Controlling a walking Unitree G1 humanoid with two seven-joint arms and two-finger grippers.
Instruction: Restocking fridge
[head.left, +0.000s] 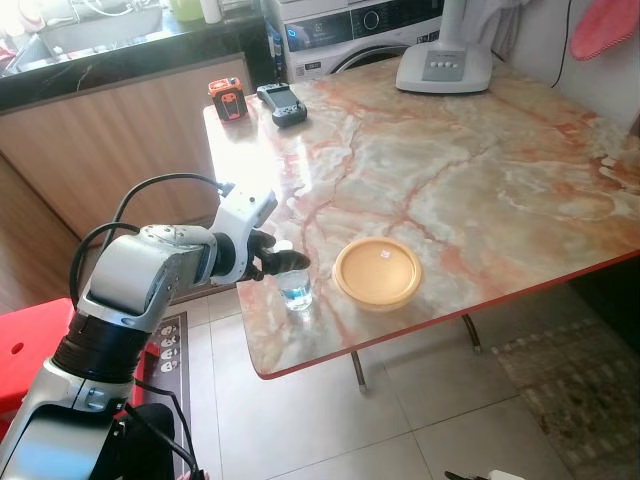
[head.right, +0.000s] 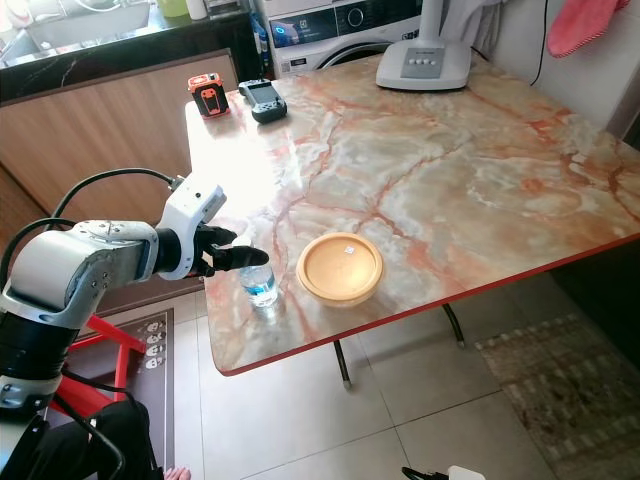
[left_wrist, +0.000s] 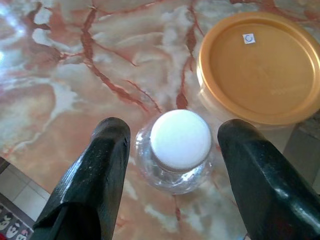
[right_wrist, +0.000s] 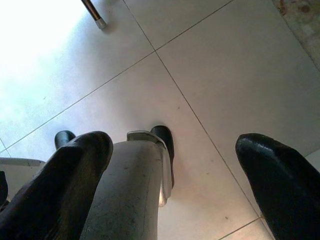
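Observation:
A small clear water bottle (head.left: 295, 290) with a white cap (left_wrist: 180, 137) stands upright near the front left corner of the marble table (head.left: 480, 170). My left gripper (head.left: 288, 264) is open, one black finger (left_wrist: 102, 165) on each side of the bottle's neck, with small gaps showing between pads and plastic. Just right of the bottle sits a round container with a yellow lid (head.left: 377, 271). My right gripper (right_wrist: 175, 150) hangs idle and open above the tiled floor.
At the table's far side stand a white appliance base (head.left: 445, 65), a black handheld device (head.left: 283, 103) and an orange and black gadget (head.left: 227, 98). Wooden cabinets (head.left: 110, 140) and a washing machine (head.left: 360, 25) lie behind. A red stool (head.left: 20, 345) is at my left.

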